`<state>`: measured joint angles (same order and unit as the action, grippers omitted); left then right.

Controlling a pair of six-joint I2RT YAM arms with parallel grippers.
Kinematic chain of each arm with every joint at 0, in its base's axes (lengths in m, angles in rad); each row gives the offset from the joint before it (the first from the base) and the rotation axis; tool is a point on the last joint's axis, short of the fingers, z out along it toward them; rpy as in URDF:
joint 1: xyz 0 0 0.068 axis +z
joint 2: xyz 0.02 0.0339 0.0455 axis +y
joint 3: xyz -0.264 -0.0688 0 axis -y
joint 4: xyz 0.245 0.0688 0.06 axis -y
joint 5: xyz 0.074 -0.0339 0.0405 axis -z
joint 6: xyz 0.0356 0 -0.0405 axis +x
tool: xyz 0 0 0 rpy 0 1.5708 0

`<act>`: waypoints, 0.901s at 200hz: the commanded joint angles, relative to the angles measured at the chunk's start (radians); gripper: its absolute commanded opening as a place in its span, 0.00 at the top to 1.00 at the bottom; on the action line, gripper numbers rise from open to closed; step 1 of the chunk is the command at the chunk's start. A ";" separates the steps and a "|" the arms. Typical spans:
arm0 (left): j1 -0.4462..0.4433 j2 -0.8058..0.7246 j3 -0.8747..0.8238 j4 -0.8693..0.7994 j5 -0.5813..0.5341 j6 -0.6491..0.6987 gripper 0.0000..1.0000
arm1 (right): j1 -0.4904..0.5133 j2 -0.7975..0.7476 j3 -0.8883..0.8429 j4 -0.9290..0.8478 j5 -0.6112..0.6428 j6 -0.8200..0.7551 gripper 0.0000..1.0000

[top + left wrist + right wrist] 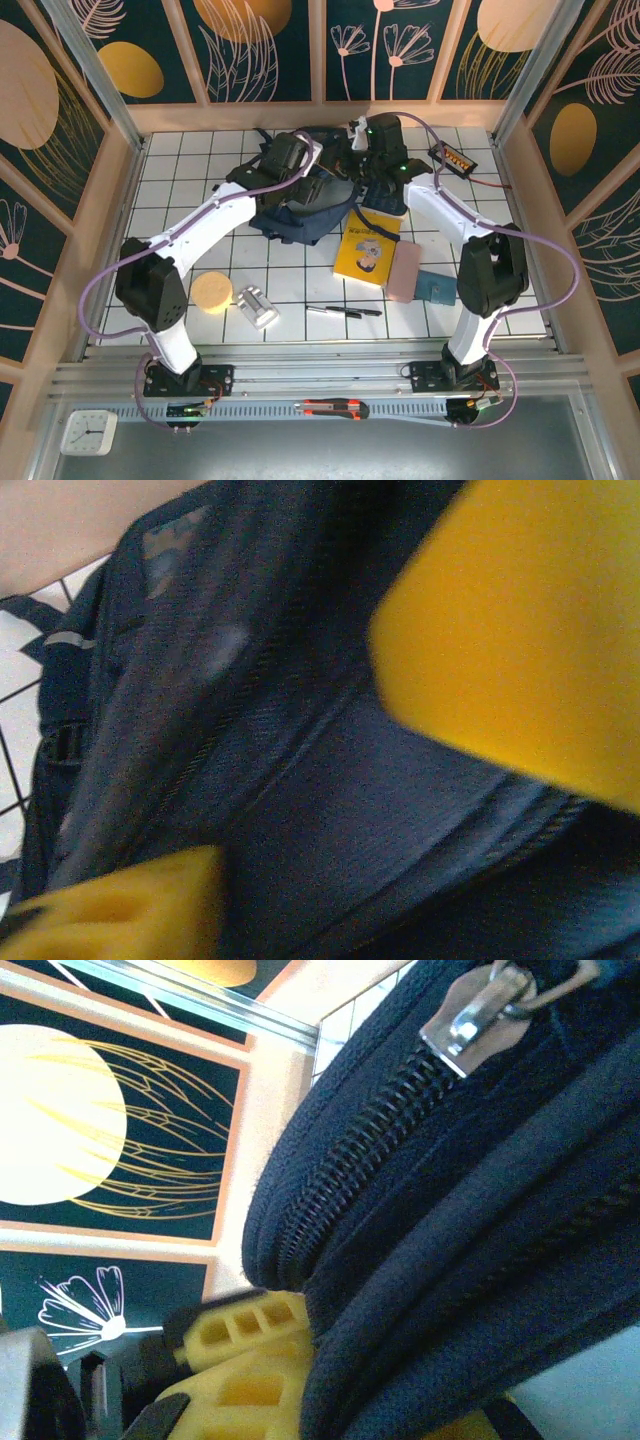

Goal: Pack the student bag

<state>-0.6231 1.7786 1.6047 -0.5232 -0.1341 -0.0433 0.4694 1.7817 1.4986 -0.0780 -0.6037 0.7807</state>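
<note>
The student bag (300, 215), a dark navy backpack, lies crumpled at the back middle of the table. My left gripper (312, 170) is down on its top. In the left wrist view its yellow fingers (520, 630) stand apart with a fold of bag fabric (250, 680) between them, all blurred, so a pinch cannot be made out. My right gripper (358, 140) is near the bag's middle. Its yellow fingers (250, 1330) are shut on the padded rim of the bag (480, 1210), just below the zipper. A silver zipper pull (470, 1020) hangs above.
In front of the bag lie a yellow book (368, 250), a pink block (403, 272), a teal case (437, 288) and a pen (345, 311). At the front left are a yellow disc (213, 292) and a flat, boxy silver object (258, 306). An orange-black device (452, 158) sits back right.
</note>
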 commanded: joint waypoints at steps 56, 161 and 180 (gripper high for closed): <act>0.076 0.091 0.175 -0.211 -0.040 -0.363 1.00 | 0.011 -0.251 -0.164 0.001 0.173 -0.019 0.41; 0.073 0.134 0.282 -0.194 0.140 -0.531 1.00 | 0.070 -0.253 -0.532 0.214 0.184 0.238 0.09; 0.073 0.111 0.241 -0.165 0.163 -0.555 1.00 | 0.072 -0.156 -0.474 0.227 0.188 0.238 0.07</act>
<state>-0.5514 1.9354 1.8561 -0.7444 -0.0284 -0.5045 0.5323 1.5406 0.9340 0.0406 -0.4046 0.9905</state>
